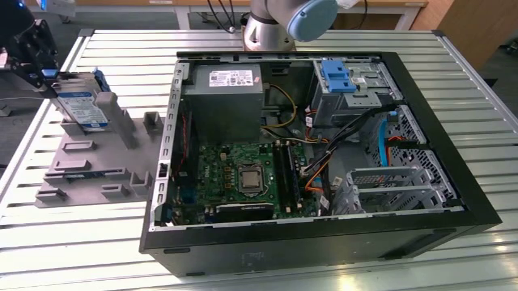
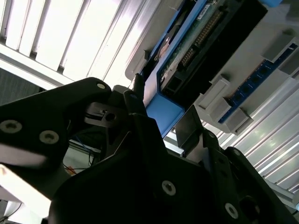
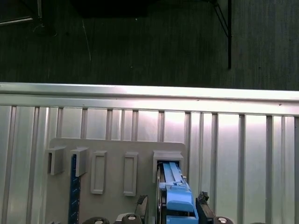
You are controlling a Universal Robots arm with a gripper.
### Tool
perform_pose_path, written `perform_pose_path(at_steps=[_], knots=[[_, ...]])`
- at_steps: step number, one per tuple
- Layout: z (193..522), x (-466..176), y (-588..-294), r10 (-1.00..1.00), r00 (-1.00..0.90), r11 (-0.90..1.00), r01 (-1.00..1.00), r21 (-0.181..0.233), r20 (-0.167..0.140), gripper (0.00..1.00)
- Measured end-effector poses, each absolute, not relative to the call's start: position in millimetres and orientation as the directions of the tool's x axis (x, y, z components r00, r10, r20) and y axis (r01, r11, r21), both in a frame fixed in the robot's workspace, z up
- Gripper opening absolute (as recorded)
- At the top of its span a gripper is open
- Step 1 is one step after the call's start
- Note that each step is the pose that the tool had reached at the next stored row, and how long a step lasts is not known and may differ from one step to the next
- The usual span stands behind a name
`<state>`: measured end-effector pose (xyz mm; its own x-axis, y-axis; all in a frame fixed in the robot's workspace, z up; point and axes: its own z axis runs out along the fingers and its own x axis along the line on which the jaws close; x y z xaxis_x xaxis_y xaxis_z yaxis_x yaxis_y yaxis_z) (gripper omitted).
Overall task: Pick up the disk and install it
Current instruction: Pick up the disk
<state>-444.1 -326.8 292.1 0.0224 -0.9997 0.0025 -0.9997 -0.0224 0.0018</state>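
The disk (image 1: pixel 82 103), a silver drive with a white-and-blue label in a blue bracket, stands on edge in a slot of the grey holder (image 1: pixel 89 163) at the exterior view's left. My black gripper (image 1: pixel 50 71) is at the disk's far upper end. In the first wrist view the disk's blue end (image 3: pixel 176 193) sits between my fingers (image 3: pixel 141 205), with a narrow gap showing on each side. The second wrist view shows the gripper (image 2: pixel 161 114) open and straddling the blue bracket end of the disk (image 2: pixel 196 42).
An open computer case (image 1: pixel 324 230) lies on the slatted metal table (image 1: pixel 73 248), with a motherboard, a grey power supply box (image 1: pixel 225 97) and a drive bay with a blue latch (image 1: pixel 338 76). The holder (image 3: pixel 112 172) has several other slots.
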Motion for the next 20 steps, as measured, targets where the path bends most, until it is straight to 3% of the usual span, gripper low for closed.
perform_pose_path(at_steps=[1, 2, 19, 20], knots=[[291.8, -444.2, -326.8, -1.000, 0.022, -0.022, -1.000, 0.002, 0.003, 0.53], [291.5, -444.2, -326.8, -1.000, 0.022, -0.022, -1.000, 0.002, 0.002, 0.46], [289.3, -444.2, -326.8, -1.000, 0.004, -0.004, -1.000, 0.002, 0.005, 0.45], [289.2, -444.2, -326.8, -1.000, 0.004, -0.004, -1.000, 0.002, 0.005, 0.36]])
